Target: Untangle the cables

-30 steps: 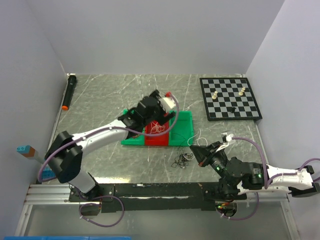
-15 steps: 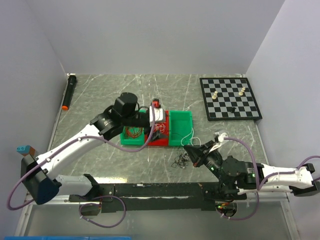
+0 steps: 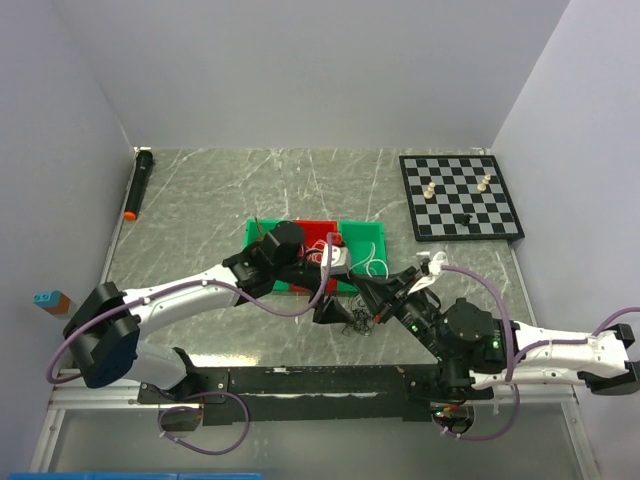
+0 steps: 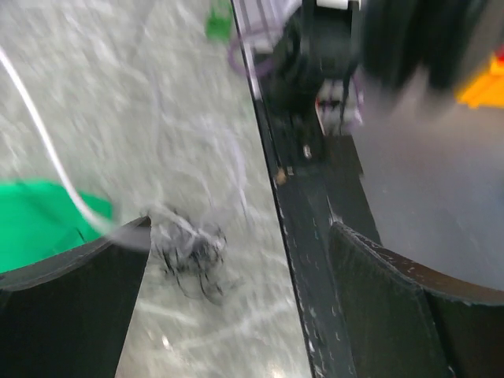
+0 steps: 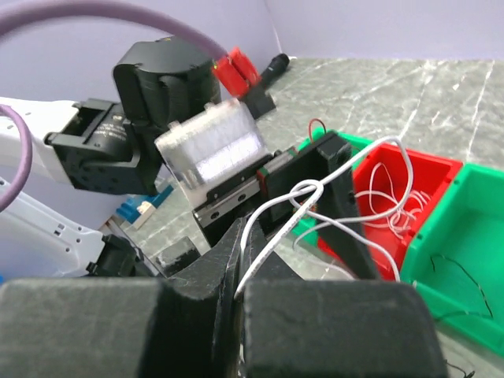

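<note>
A small tangle of black cables [image 3: 360, 320] lies on the table in front of the bins and shows blurred in the left wrist view [image 4: 189, 252]. My left gripper [image 3: 328, 312] is open and empty just left of it, fingers [image 4: 71, 299] wide apart. My right gripper [image 3: 373, 297] is shut on a white cable [image 5: 315, 197]. That cable hangs in loose loops, separate from the white cable in the red bin [image 5: 409, 189], and shows from above [image 3: 375, 263]. A single black strand lies in the right green bin [image 5: 465, 260]. Red/brown cables are hidden by my left arm.
Three joined bins stand mid-table: left green [image 3: 258, 232], red [image 3: 318, 228], right green [image 3: 365, 238]. A chessboard [image 3: 460, 195] with a few pieces is at the back right. A black marker [image 3: 137, 183] lies at the far left. The black rail [image 4: 295, 236] runs along the near edge.
My left arm swung from over the bins to beside the black tangle. My right gripper moved left and toward the bins, still holding the white cable.
</note>
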{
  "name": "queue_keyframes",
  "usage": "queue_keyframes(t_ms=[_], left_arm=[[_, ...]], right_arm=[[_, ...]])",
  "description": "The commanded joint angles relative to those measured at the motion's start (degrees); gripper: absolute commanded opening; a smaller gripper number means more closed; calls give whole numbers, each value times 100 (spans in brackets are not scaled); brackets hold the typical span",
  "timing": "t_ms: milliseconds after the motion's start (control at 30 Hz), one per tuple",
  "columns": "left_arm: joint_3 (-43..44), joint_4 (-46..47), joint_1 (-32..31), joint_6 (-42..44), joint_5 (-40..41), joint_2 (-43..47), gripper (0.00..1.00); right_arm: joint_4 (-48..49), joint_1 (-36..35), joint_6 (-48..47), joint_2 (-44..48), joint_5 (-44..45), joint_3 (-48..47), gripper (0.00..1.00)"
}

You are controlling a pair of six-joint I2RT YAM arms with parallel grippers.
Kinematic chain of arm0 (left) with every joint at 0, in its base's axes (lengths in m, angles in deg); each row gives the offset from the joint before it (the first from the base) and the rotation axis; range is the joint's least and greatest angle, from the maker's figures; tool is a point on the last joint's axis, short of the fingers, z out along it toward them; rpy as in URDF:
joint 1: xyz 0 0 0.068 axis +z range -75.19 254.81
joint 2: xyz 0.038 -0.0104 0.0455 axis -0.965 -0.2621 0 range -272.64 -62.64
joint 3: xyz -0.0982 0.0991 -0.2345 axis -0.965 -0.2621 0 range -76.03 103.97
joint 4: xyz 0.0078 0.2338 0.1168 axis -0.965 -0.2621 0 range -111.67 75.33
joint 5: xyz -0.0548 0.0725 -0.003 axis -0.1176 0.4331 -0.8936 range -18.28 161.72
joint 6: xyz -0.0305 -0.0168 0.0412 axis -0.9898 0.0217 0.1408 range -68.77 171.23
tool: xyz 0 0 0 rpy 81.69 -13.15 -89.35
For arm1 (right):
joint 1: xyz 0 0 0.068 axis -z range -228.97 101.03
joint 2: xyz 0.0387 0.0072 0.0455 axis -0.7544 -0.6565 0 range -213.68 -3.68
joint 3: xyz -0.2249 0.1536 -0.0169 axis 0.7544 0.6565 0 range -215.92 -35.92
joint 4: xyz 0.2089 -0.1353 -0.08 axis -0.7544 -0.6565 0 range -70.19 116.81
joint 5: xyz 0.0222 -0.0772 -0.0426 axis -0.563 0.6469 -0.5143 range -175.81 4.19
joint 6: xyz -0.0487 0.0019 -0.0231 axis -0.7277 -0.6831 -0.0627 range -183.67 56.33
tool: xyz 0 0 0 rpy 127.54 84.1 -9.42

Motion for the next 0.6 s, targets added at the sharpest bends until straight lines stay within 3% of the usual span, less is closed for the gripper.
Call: queue_keyframes(t_ms=[0, 233, 400, 500, 567], left_arm=[[-112, 1587, -149, -600, 23, 88, 98], [-455, 2220, -474, -486, 954, -25, 89], [-596, 2607, -528, -283, 1894, -175, 64], [-639, 2827, -563, -336, 2578, -228, 38], [-657, 2880, -563, -354, 2924, -236, 33]], right_arm=[[601, 274, -209, -231, -573, -356, 0], [768, 828, 20, -407, -1329, -427, 0], [795, 854, 90, -451, -1541, -497, 0], [812, 855, 152, -442, -1646, -515, 0], [786, 855, 152, -416, -1708, -550, 0]])
